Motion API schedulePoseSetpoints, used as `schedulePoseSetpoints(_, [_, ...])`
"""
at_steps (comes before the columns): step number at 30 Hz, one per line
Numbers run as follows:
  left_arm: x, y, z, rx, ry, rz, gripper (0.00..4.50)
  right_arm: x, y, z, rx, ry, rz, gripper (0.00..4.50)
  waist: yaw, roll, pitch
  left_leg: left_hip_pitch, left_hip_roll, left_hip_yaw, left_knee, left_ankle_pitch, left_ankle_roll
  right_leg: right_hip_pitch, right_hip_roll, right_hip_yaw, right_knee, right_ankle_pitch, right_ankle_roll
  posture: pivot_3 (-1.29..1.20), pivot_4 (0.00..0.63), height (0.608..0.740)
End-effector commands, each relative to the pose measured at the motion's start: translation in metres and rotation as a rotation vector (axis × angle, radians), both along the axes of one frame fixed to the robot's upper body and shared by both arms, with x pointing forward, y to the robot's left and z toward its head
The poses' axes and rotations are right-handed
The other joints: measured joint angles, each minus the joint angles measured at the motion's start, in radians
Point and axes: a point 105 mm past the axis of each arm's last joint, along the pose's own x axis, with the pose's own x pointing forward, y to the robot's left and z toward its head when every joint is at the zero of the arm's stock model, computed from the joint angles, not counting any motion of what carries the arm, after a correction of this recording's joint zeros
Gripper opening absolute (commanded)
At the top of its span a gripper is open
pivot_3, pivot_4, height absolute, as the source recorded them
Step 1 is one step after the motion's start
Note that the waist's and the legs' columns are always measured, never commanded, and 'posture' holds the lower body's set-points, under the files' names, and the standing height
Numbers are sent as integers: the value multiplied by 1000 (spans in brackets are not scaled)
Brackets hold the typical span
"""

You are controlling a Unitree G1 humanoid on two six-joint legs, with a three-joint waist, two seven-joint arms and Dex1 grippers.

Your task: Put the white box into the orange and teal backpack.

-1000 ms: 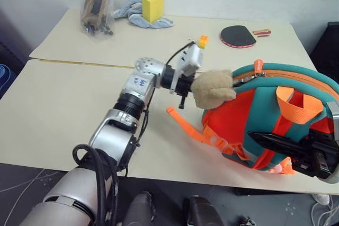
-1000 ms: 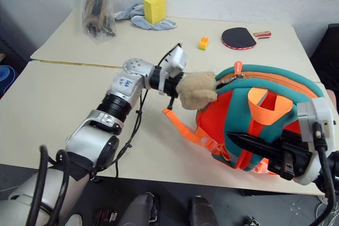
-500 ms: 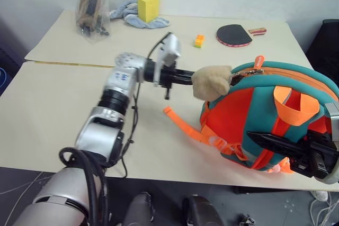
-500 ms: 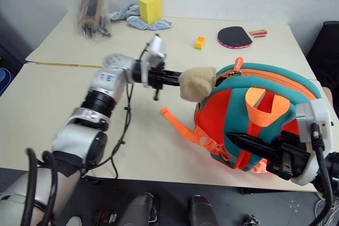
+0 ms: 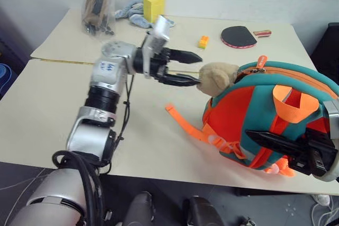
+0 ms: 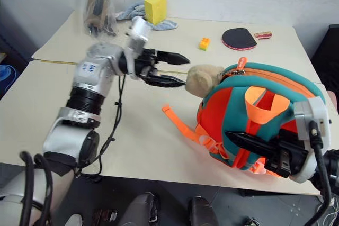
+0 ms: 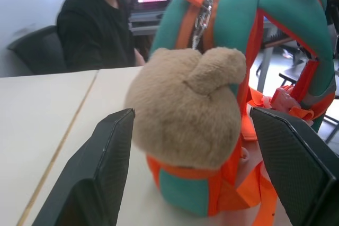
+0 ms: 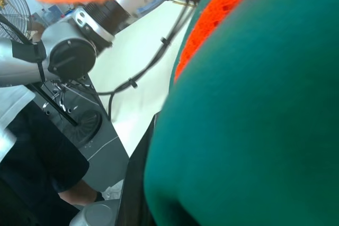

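Left gripper: fingers spread wide, pointing at the tan plush toy, holding nothing | Right gripper: pinched shut on the orange and teal backpack, well above its lower edge | Backpack: lies on the table, right side, zipper closed | White box: can't spot it.

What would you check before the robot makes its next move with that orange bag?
1. Left gripper open, fingers clear of the plush toy: ok.
2. Right gripper shut against the orange and teal backpack, steadying it: ok.
3. Backpack zipper closed: cannot tell.
4. White box inside the backpack: cannot tell.
5. Backpack fully on the table: not ok, its lower corner sits at the edge.
6. Person beyond the table, away from the arms: ok.
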Motion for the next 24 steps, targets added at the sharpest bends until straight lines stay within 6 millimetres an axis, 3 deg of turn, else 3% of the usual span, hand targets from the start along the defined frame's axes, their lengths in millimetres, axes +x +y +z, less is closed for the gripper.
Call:
schedulePoseSetpoints(1, [7, -20, -3, 47, -90, 49, 3648, -1, 2, 5, -7, -24, 17, 0, -3, 0, 0, 0, 0, 0, 0, 0, 0, 0, 0, 0, 0, 0, 0, 0, 150, 740])
schedulePoseSetpoints(3, [12, -25, -5, 45, -86, 79, 3648, -1, 2, 6, -7, -27, 16, 0, -3, 0, 0, 0, 0, 0, 0, 0, 0, 0, 0, 0, 0, 0, 0, 0, 150, 740])
schedulePoseSetpoints(6, [20, -19, -3, 54, -91, 109, 3078, -4, 1, 5, -7, -28, 3, 0, -4, 0, 0, 0, 0, 0, 0, -1, 2, 0, 0, 0, 0, 0, 0, 0, 150, 740])
schedulePoseSetpoints(11, [30, 2, -6, 90, -105, 153, 1595, -7, -2, 1, 2, -19, -29, 0, -6, 0, 0, 0, 0, 0, 0, -1, 2, 0, 0, 0, 0, 0, 0, 0, 150, 740])
schedulePoseSetpoints(14, [37, 19, -11, 120, -107, 191, 972, -9, -3, 0, 10, -18, -45, 0, -10, 0, 0, 0, 0, 0, 0, -1, 2, 0, 0, 0, 0, 0, 0, 0, 150, 740])
schedulePoseSetpoints(20, [57, 59, -43, 266, -126, 350, 908, -12, -8, -2, 17, -13, -76, 0, -12, 0, 0, 1, 0, 0, -1, -1, 2, 0, 0, 0, 1, 0, 0, 0, 150, 740])
schedulePoseSetpoints(24, [55, 50, -62, 295, -155, 324, 908, -12, -9, -4, 16, -10, -87, 0, -5, 0, 0, 0, 0, 0, -1, -1, 2, 0, 0, 0, 0, 0, 0, 0, 150, 740])
